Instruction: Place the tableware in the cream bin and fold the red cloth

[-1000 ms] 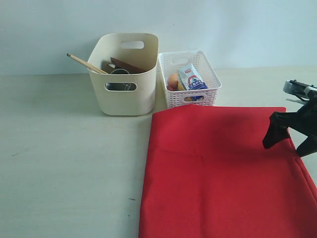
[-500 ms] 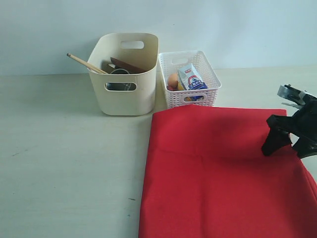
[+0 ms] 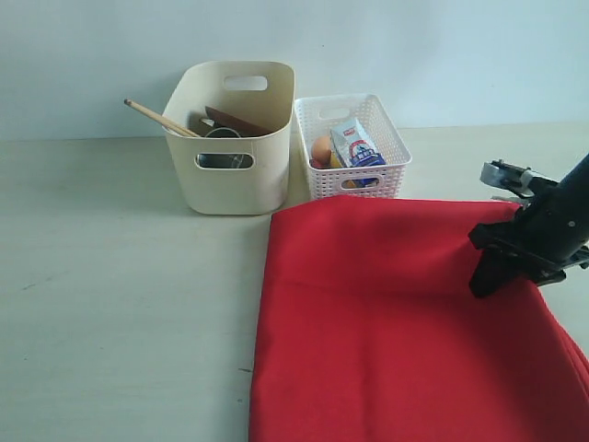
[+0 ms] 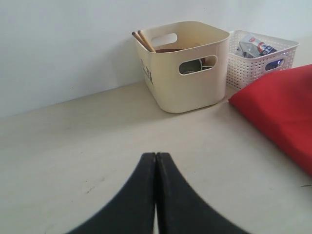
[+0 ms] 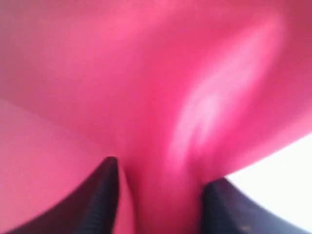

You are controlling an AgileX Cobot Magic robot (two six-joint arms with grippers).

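Observation:
The red cloth (image 3: 386,331) lies spread on the table's right half, and its far right corner is gathered up. My right gripper (image 3: 486,276) is closing there. In the right wrist view a thick fold of the cloth (image 5: 146,73) bulges between the two dark fingers of that gripper (image 5: 158,195), which is closing on it. The cream bin (image 3: 237,175) stands at the back and holds the chopsticks (image 3: 158,118), the brown plate (image 3: 237,122) and the steel cup (image 3: 224,161). My left gripper (image 4: 156,155) is shut and empty over bare table, short of the bin (image 4: 187,87).
A white lattice basket (image 3: 354,147) with a small carton (image 3: 356,145) and an egg (image 3: 320,149) stands right of the cream bin, just behind the cloth's far edge. Bare tabletop (image 3: 120,295) stretches to the left of the cloth.
My right gripper has moved left onto the cloth's far right corner. The cloth's left edge has slid a little to the left with it.

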